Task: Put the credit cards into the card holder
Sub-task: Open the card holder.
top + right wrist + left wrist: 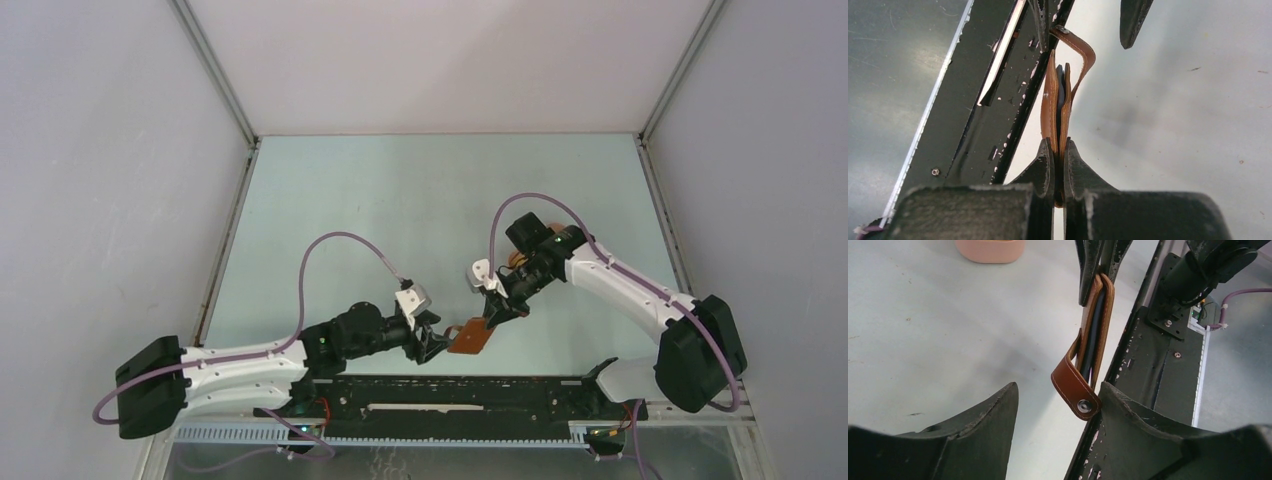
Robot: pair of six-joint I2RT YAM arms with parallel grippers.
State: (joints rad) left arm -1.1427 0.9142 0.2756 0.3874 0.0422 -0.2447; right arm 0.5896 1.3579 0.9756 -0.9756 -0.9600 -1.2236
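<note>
Two arms: both meet just above the table, near its front rail; the work hangs in the air between them.
Right gripper: fingers are closed hard on one edge of the holder, squeezing its two leather flaps together and carrying it clear of the table.
Left gripper: fingers are wide apart and grip nothing; they stand either side of the loose tab, one toward the table, one toward the rail.
Holder: folded shut and held on edge over the table's near strip beside the rail, apart from the pink tray.
Cards: a dark edge and a paler one show between the flaps, so they appear tucked in; how many, I cannot tell.
Tab: curls outward from the holder's free end, unfastened, with its snap at the tip, close to the rail-side left finger.
Step, as I judge it: fasten the tab, likely the last bit of the job.
How to do it well: hold the right pinch firm so the flaps do not spring apart and let cards slide. Bring the left fingers in on the tab near the snap, fold it flat over the flap, and press squarely on the stud.
Risk: a skewed press may twist the holder in the right grip or miss the socket, which is not visible here.
</note>
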